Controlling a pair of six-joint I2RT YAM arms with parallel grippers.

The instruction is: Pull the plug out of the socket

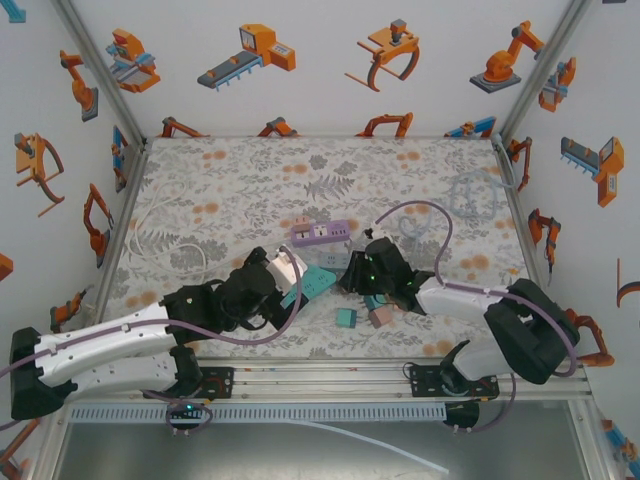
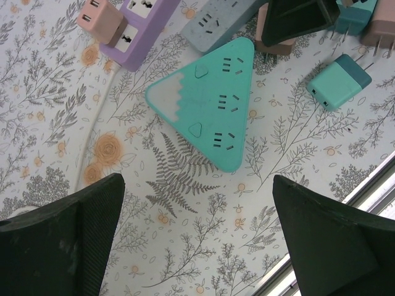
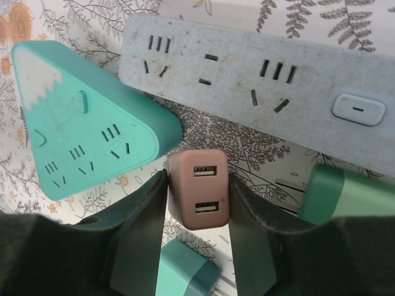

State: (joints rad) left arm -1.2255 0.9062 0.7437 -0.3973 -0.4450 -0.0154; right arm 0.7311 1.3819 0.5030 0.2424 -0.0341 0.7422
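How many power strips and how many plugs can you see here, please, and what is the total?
Strips: 3 (purple strip, grey strip, teal strip)
Plugs: 5 (pink plug in purple strip, held plug in right end effector, two teal plugs, brown plug)
Total: 8

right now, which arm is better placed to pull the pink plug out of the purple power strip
left, probably: the left fingers stand open and empty, close to the pink cube plug in the purple plastic power strip; the right fingers clasp a brown usb charger block
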